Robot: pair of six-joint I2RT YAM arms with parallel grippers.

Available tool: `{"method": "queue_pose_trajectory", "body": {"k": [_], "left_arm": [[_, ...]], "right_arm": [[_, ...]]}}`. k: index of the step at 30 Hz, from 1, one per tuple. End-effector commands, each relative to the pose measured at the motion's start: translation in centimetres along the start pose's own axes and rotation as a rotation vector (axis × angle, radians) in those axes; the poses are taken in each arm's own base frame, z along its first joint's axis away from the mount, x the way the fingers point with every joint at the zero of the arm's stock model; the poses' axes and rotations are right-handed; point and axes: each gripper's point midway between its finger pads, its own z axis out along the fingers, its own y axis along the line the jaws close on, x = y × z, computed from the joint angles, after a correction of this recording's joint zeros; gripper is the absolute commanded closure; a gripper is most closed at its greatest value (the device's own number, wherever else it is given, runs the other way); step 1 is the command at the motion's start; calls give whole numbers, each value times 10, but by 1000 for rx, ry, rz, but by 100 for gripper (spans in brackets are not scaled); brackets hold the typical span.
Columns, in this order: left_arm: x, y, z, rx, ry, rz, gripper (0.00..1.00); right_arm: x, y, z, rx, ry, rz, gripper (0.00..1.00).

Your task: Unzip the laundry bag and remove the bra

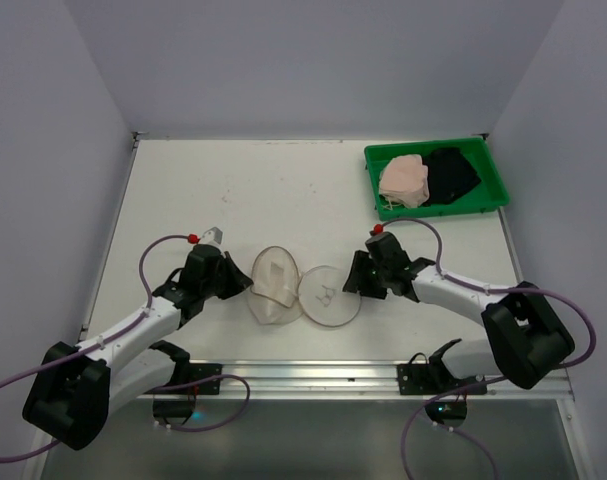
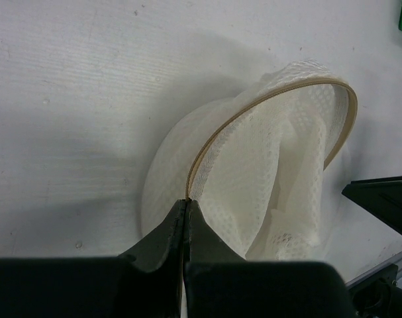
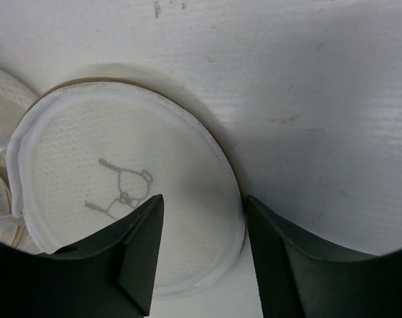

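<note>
The laundry bag (image 1: 273, 285) lies unzipped on the table in two round halves. Its left half (image 2: 267, 165) stands tilted on edge with white mesh folded inside. My left gripper (image 2: 187, 202) is shut on that half's tan rim. The right half (image 3: 88, 146) lies flat, its face showing a grey bra pictogram (image 3: 121, 189). My right gripper (image 3: 204, 199) is open and straddles that half's right edge, one finger over the face and the other just outside the rim. I cannot tell whether the bra is inside the bag.
A green tray (image 1: 493, 165) at the back right holds a beige garment (image 1: 403, 182) and a black one (image 1: 451, 172). A metal rail (image 1: 313, 375) runs along the near table edge between the arm bases.
</note>
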Motion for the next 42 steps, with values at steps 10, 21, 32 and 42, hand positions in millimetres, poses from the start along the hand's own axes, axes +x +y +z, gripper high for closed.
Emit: {"method": "queue_pose_trajectory", "body": {"k": [10, 21, 32, 42], "left_arm": [[-7, -3, -1, 16, -34, -7, 100], [-4, -13, 2, 43, -9, 6, 100], [2, -26, 5, 68, 5, 9, 100], [9, -24, 3, 74, 11, 1, 100]], "right_arm": [[6, -15, -5, 85, 7, -17, 100], [-46, 31, -93, -37, -184, -129, 100], [-51, 113, -136, -272, -141, -204, 100], [-29, 191, -124, -410, -54, -262, 100]]}}
